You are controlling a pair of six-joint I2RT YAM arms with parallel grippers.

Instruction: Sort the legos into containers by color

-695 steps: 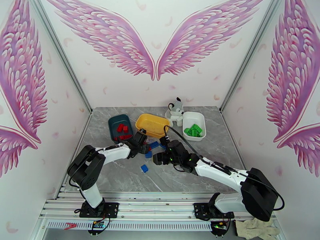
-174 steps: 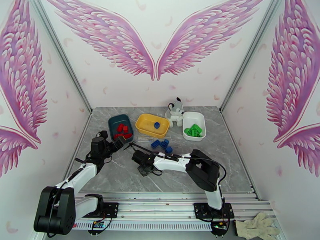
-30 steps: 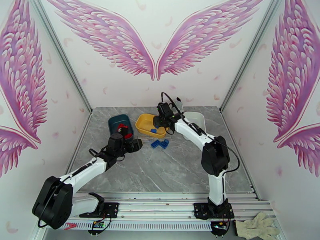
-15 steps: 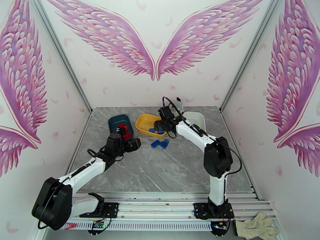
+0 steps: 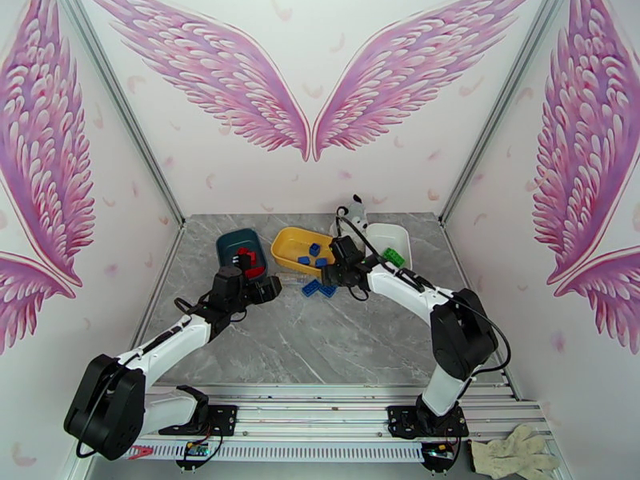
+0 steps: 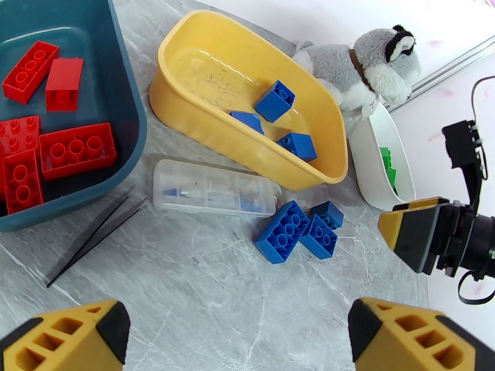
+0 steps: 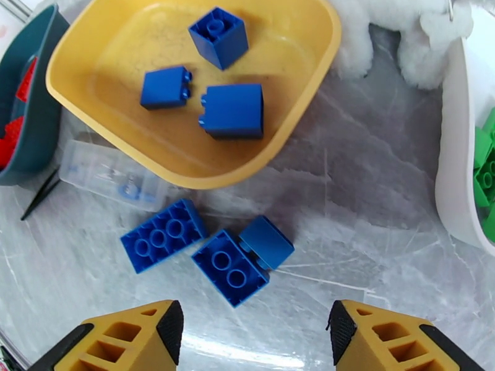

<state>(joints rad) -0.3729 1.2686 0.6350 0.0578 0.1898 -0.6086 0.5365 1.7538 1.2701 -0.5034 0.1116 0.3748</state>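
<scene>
While its fingers (image 7: 133, 332) stand open, the right arm (image 5: 400, 283) is nearer the three blue legos (image 7: 230, 268) lying straight ahead on the bench (image 7: 371, 199)

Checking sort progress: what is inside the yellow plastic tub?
Three blue studded bricks lie inside the yellow plastic tub. Its floor is otherwise bare, with nothing covering it.

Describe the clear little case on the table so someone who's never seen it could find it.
Find the yellow tub between the teal tub and the white tub. Just in front of its near wall lies a flat clear case, beside three loose blue bricks. It alone is see-through, long and low, not studded.
</scene>
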